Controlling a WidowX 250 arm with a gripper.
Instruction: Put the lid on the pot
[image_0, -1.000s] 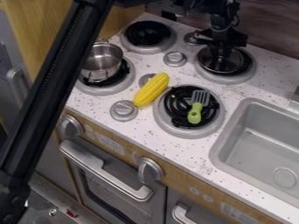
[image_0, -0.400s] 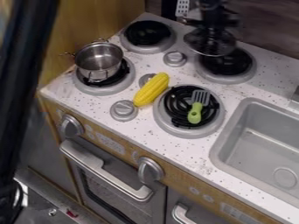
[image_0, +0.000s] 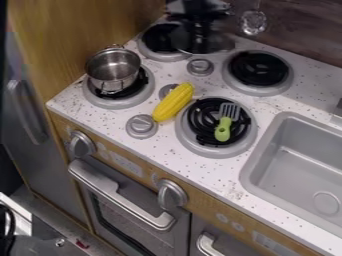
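**Glass lid in your grip at the back, open pot at the left**

Your black hand (image_0: 199, 19) is at the top of the view, closed on the round, see-through glass lid (image_0: 206, 42) with its thin metal rim. The lid hangs over the rear of the white speckled counter (image_0: 267, 102), overlapping the rear left burner (image_0: 159, 37) from this angle. The shiny, two-handled metal pot (image_0: 112, 69) sits upright and uncovered on the front left burner (image_0: 120, 103), well apart from the lid.

Nearer the middle of your counter, a yellow plastic corn cob (image_0: 172, 103) lies slantwise between the pot and the front right burner (image_0: 215, 151). On that burner's black coil rests a small spatula with a green handle and grey slotted head (image_0: 224, 130). The rear right burner (image_0: 259, 70) is beyond it, and a grey rectangular sink (image_0: 294, 175) is set in at the right.

Around your work stand a tan wooden side panel (image_0: 80, 37), a dark wood-grain back wall (image_0: 304, 32) and, below, a grey oven door with a silver handle (image_0: 120, 192).
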